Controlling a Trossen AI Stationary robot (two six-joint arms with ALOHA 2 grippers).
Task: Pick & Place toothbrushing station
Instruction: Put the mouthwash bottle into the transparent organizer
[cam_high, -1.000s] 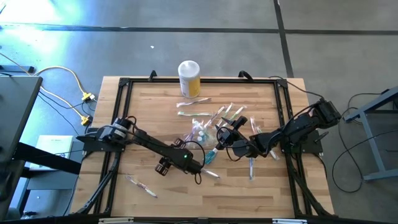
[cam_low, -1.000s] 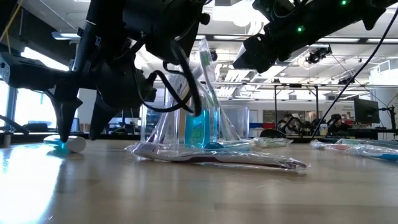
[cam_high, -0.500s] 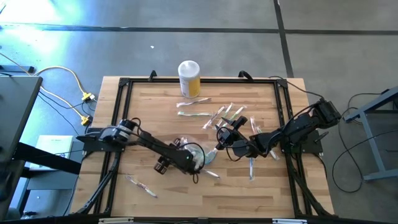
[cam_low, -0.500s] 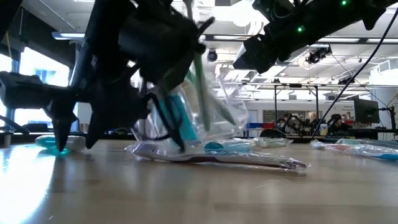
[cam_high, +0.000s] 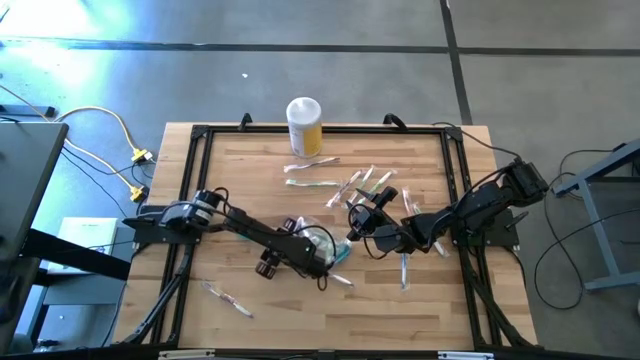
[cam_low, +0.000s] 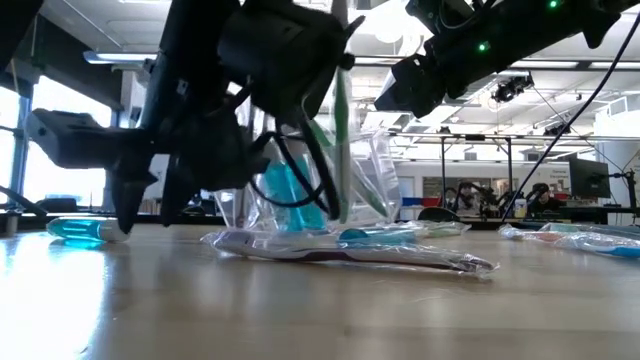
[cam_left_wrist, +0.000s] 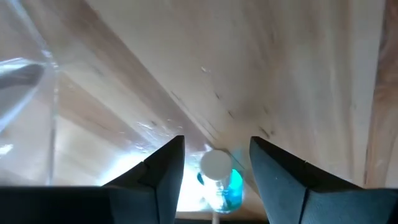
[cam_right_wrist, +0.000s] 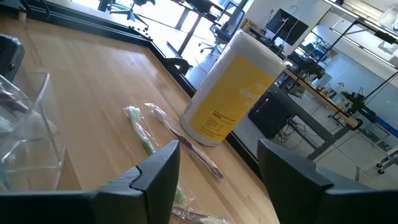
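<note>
1. The clear plastic container (cam_high: 318, 243) — the toothbrushing station — is seen near the middle of the wooden table (cam_high: 240, 170), tilted rather than upright, with a blue bottle (cam_low: 288, 190) and a green toothbrush (cam_low: 342, 120) visible inside it in the low view.

2. The left gripper (cam_high: 312, 258) is placed right at the container; in the low view the arm's dark body is pressed against the tilted container's side, though whether the clear wall is pinched between the fingers cannot be told.

3. In the left wrist view, the two dark fingers (cam_left_wrist: 163, 171) are held apart, with a white cap and a blue shape (cam_left_wrist: 219, 180) showing in the gap between them and the clear wall (cam_left_wrist: 28, 87) seen to one side.

4. The right gripper (cam_high: 358, 218) is held above the table just beside the container, on its right in the high view; its fingers (cam_right_wrist: 155, 173) are partly open with nothing between them.

5. A yellow jar with a white lid (cam_high: 304, 126) is set upright at the far edge of the table, well apart from the container.

6. Wrapped toothbrushes (cam_high: 362, 184) are scattered between the jar and the grippers — one more (cam_high: 228, 298) is left alone near the front left, and another wrapped one (cam_low: 350, 255) lies flat before the container in the low view.
</note>
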